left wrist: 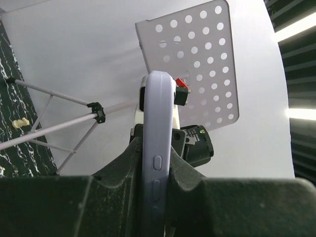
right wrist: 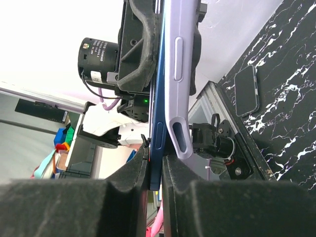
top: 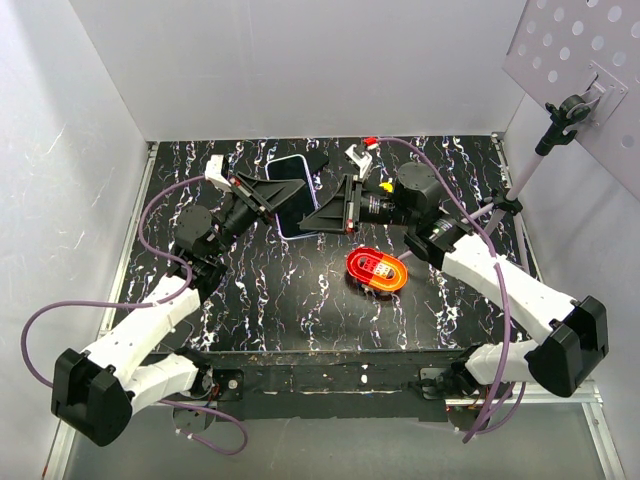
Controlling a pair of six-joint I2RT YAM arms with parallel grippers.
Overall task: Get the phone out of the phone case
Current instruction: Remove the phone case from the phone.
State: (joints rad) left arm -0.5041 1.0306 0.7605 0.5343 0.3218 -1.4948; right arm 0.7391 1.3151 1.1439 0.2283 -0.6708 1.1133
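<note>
A phone in a lavender case [top: 296, 196] is held up flat above the back middle of the table, between both grippers. My left gripper [top: 270, 194] is shut on the lavender case [left wrist: 157, 128], whose side buttons face the left wrist camera. My right gripper [top: 338, 210] is shut on the blue phone's edge [right wrist: 158, 143]. In the right wrist view the case's near corner [right wrist: 178, 133] stands peeled away from the phone, while farther up the case [right wrist: 178, 54] still lies against it, inside the left gripper's pads [right wrist: 140, 49].
An orange-red oval object [top: 376, 270] lies on the black marbled table [top: 300, 310] in front of the right gripper. The white piece at the back is part of the right gripper. A tripod with a perforated plate [top: 575, 55] stands at the back right. A dark flat phone-like slab [right wrist: 246, 90] lies near the table edge.
</note>
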